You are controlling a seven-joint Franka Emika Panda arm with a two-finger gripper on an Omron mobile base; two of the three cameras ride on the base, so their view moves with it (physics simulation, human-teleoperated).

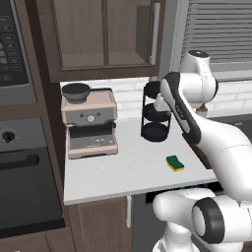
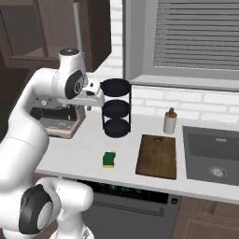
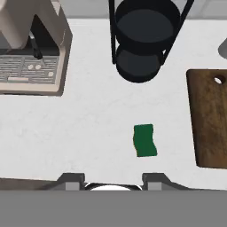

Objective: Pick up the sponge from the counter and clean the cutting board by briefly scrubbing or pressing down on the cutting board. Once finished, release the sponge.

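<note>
Small green-topped, yellow-based sponge [image 3: 145,140] lies flat on the light grey counter [image 3: 88,128], just beside the dark brown wooden cutting board [image 3: 209,117] — apart. Likely soft, light; pinch the long sides. Gripper [image 3: 113,181] fingers apart, empty, above.

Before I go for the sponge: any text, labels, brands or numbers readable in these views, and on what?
None can be read.
Microwave keypad: rows of pale marks, too blurred to read.
Coffee machine: round gauge and front panel, no legible lettering.
Dishwasher control strip: faint bluish marks, too small to read.
Sponge, cutting board, bottle: no markings visible.
</note>
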